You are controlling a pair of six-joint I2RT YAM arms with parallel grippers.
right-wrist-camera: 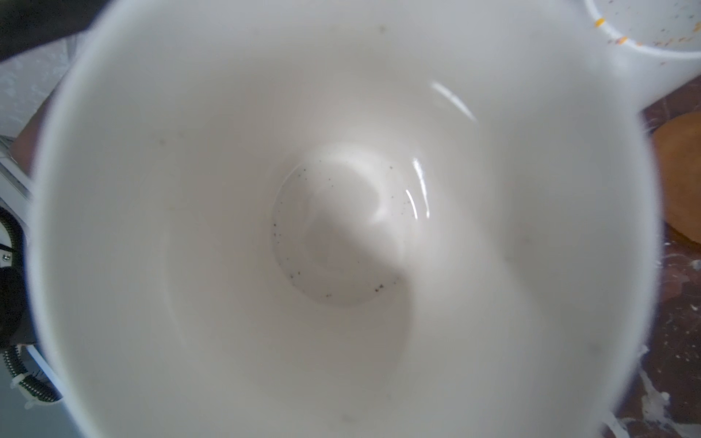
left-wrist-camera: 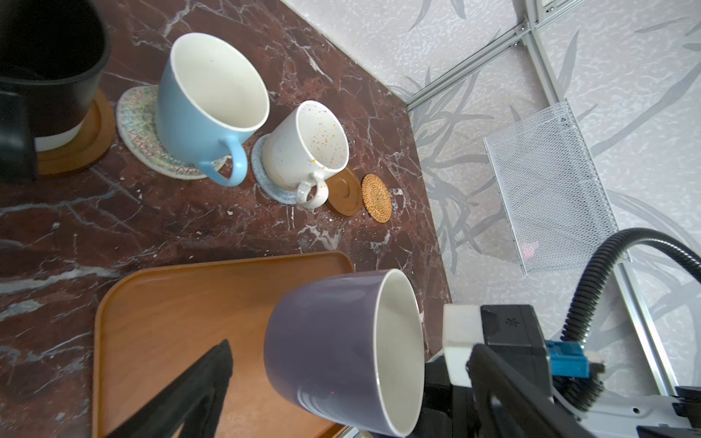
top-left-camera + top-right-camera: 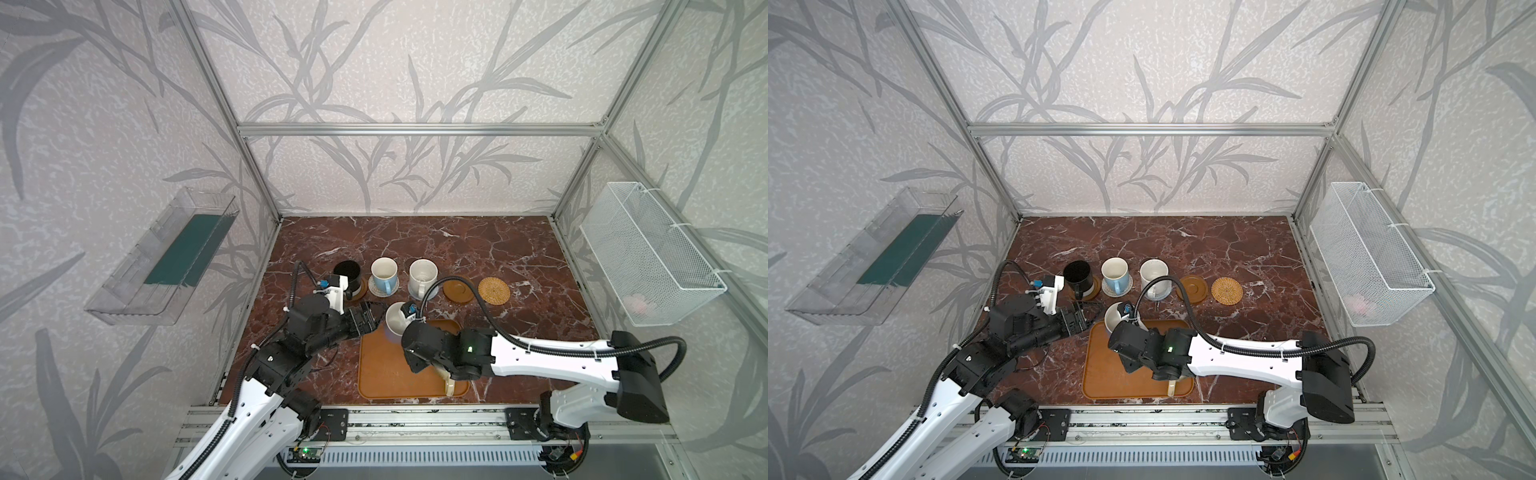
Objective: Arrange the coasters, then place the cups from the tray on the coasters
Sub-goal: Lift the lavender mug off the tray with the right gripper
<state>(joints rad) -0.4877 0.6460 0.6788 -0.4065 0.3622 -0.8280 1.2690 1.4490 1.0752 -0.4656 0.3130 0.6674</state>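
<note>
My right gripper (image 3: 407, 322), mostly hidden under its wrist, is shut on the lavender cup (image 3: 395, 319) (image 2: 326, 341), holding it tilted above the tray's (image 3: 386, 370) far left corner; the cup's pale inside (image 1: 341, 227) fills the right wrist view. My left gripper (image 3: 368, 318) stands open beside that cup, touching nothing. In a row behind, the black cup (image 3: 348, 275), light blue cup (image 3: 383, 273) and speckled white cup (image 3: 422, 275) each sit on a coaster. A brown wooden coaster (image 3: 458, 291) and a rattan coaster (image 3: 493, 291) lie bare. A sliver of the beige-yellow cup (image 3: 449, 385) shows under my right arm.
A clear plastic bin (image 3: 166, 257) hangs on the left wall and a white wire basket (image 3: 648, 253) on the right wall. Aluminium frame posts stand at the dark marble table's (image 3: 519, 249) corners. My right arm stretches low across the tray's near right part.
</note>
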